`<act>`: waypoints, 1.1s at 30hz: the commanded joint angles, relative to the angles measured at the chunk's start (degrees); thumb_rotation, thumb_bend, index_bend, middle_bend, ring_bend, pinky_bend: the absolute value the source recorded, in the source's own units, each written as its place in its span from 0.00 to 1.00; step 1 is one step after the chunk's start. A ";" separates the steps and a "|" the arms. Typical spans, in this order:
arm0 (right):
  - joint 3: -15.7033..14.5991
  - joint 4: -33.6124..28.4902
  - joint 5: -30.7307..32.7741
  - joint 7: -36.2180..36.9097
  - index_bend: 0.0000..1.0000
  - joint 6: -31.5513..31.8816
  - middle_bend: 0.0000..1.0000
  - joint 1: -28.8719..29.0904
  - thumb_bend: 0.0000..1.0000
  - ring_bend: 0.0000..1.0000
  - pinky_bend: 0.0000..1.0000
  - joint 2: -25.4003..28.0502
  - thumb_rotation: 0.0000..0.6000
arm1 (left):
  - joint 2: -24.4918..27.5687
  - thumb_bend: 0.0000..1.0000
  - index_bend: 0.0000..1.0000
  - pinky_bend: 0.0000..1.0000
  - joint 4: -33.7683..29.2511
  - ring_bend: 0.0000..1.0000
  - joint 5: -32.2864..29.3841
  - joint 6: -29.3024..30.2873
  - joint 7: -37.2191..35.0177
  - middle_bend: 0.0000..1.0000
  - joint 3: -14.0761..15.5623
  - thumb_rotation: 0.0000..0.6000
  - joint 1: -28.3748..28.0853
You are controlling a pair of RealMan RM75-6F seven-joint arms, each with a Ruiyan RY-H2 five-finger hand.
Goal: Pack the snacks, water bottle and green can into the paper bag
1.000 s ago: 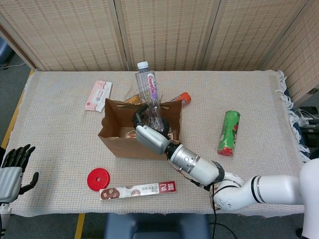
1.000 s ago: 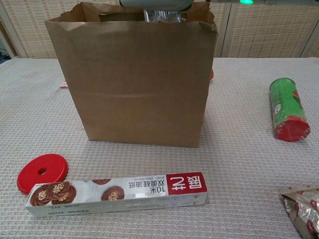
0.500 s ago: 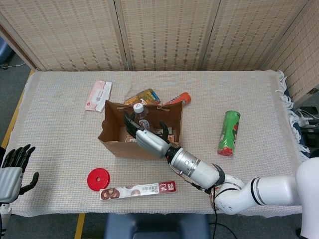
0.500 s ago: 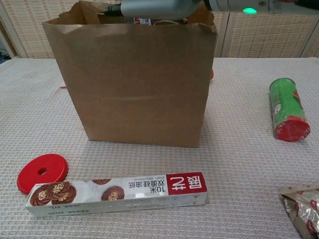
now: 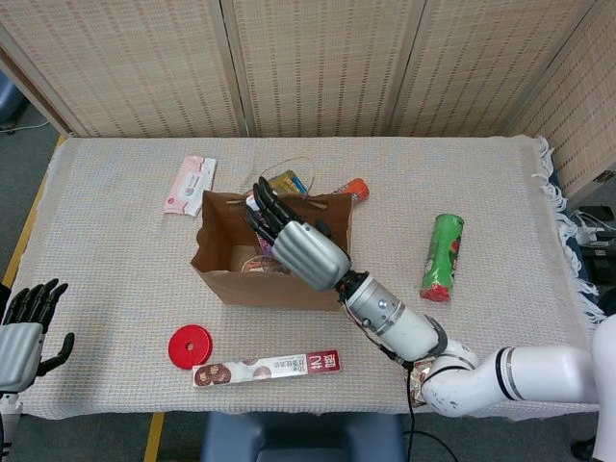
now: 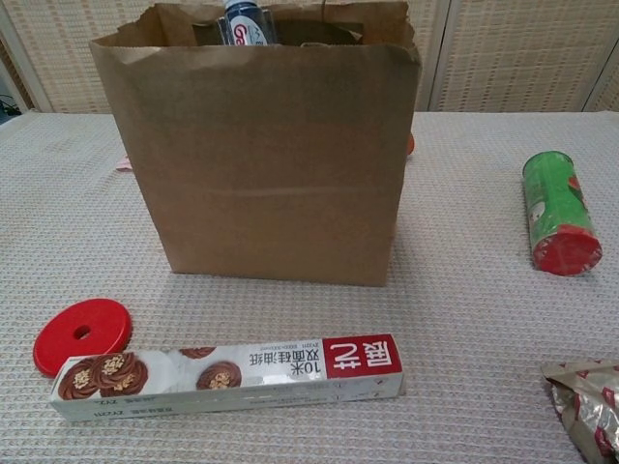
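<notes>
The brown paper bag (image 5: 227,280) (image 6: 261,155) stands open mid-table. The water bottle (image 6: 246,21) stands inside it, its top just showing over the rim in the chest view; the head view hides it behind my hand. My right hand (image 5: 294,241) hovers over the bag's mouth with fingers stretched out, holding nothing. The green can (image 5: 442,256) (image 6: 556,213) lies on its side to the bag's right. A long cookie box (image 5: 267,368) (image 6: 227,375) lies in front of the bag. My left hand (image 5: 24,327) is open at the table's near left corner.
A red disc (image 5: 189,346) (image 6: 82,334) lies beside the cookie box. A pink packet (image 5: 189,183) sits at the back left. A yellow snack (image 5: 287,181) and an orange snack (image 5: 351,188) lie behind the bag. A foil snack pack (image 6: 585,406) is at the near right.
The right hand lowered the water bottle into the bag, let it go and rose out of the bag with its fingers spread. The left hand has not moved.
</notes>
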 commanded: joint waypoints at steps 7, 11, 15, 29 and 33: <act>1.24 -5.00 -4.03 24.17 0.07 12.03 0.20 -14.62 0.15 0.03 0.06 6.08 1.00 | -0.22 0.44 0.05 0.00 -0.11 0.00 -0.14 0.15 0.89 0.00 -0.08 1.00 0.04; -0.28 -7.32 -5.27 32.43 0.05 13.97 0.20 -20.13 0.14 0.03 0.06 9.29 1.00 | -0.36 0.45 0.05 0.00 -0.16 0.00 -0.19 0.31 1.39 0.00 -0.11 1.00 0.10; -3.16 -8.08 -7.32 40.10 0.03 13.63 0.19 -25.23 0.10 0.03 0.06 12.43 1.00 | -0.48 0.45 0.05 0.00 -0.24 0.00 -0.29 0.41 1.84 0.00 -0.15 1.00 0.14; -13.45 2.22 -9.35 48.06 0.00 -4.16 0.07 -31.23 0.00 0.00 0.02 15.29 1.00 | -0.65 0.45 0.05 0.00 -0.38 0.00 -0.39 0.54 2.40 0.00 -0.25 1.00 0.19; -13.63 4.39 -7.25 46.49 0.00 -9.05 0.03 -30.39 0.00 0.00 0.00 14.78 1.00 | -0.66 0.45 0.05 0.00 -0.39 0.00 -0.47 0.50 2.38 0.00 -0.27 1.00 0.20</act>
